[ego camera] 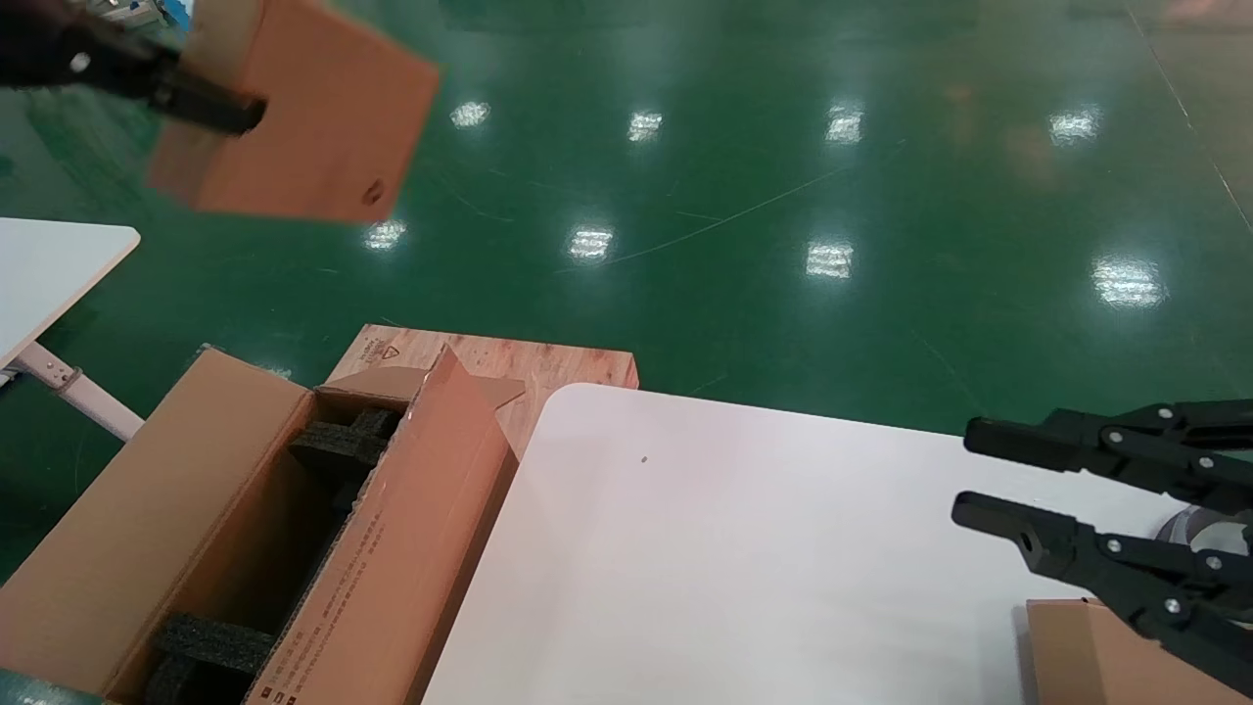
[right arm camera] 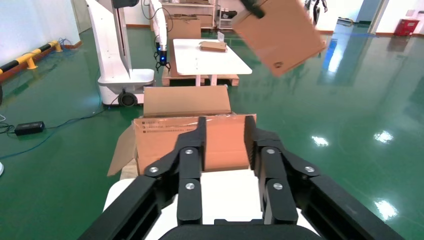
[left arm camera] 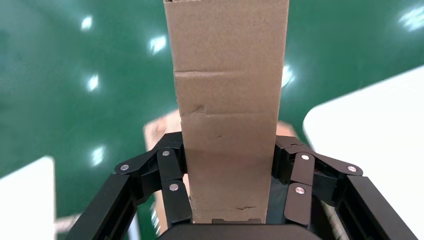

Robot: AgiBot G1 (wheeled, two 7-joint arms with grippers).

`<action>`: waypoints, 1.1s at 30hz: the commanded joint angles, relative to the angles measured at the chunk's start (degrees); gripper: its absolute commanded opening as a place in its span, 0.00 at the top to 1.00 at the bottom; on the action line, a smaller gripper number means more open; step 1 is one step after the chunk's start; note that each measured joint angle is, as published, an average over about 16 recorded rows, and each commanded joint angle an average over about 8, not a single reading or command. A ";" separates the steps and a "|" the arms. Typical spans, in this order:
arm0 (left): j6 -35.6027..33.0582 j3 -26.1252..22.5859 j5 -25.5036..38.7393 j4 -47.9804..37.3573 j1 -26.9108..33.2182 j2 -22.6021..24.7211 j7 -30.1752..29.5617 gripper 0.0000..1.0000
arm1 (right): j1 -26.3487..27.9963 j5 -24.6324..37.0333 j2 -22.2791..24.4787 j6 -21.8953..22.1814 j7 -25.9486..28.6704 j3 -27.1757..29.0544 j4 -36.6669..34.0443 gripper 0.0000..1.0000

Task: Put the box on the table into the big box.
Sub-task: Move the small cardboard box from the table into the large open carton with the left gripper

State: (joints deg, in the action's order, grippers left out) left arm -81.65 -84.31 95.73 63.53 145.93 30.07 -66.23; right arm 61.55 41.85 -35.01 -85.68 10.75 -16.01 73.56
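The reddish-brown box (ego camera: 313, 117) hangs tilted in the air at the upper left, above the green floor and beyond the big box. My left gripper (ego camera: 230, 108) is shut on it, its fingers pressing both flat sides of the box (left arm camera: 227, 100). The box (right arm camera: 280, 35) also shows high up in the right wrist view. The big box (ego camera: 147, 490) stands open at the lower left beside the table (ego camera: 734, 568), with black foam blocks (ego camera: 338, 441) inside. My right gripper (ego camera: 967, 470) hovers open over the table's right side, holding nothing (right arm camera: 224, 130).
A wooden pallet (ego camera: 548, 372) lies under the big box's far end. A smaller white table (ego camera: 49, 274) stands at the left. Another tan cardboard box (ego camera: 1096, 656) sits at the table's near right corner, under my right arm. Another robot (right arm camera: 117, 45) stands far off.
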 commanded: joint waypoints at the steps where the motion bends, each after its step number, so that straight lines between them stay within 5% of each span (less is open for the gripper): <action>1: -1.01 -1.79 1.13 -1.06 1.02 0.05 1.16 1.00 | 0.00 0.00 0.00 0.00 0.00 0.00 0.00 0.00; 18: -12.61 -16.09 -1.44 -6.32 4.44 3.18 0.94 1.00 | 0.00 0.00 0.00 0.00 0.00 0.00 0.00 0.00; 33: -17.27 -32.94 -12.64 -12.06 6.35 5.88 -2.08 1.00 | 0.00 0.00 0.00 0.00 0.00 0.00 0.00 0.00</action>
State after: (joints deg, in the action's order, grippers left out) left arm -98.80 -116.80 83.00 51.40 152.17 35.75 -68.19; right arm 61.55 41.85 -35.01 -85.68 10.75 -16.01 73.56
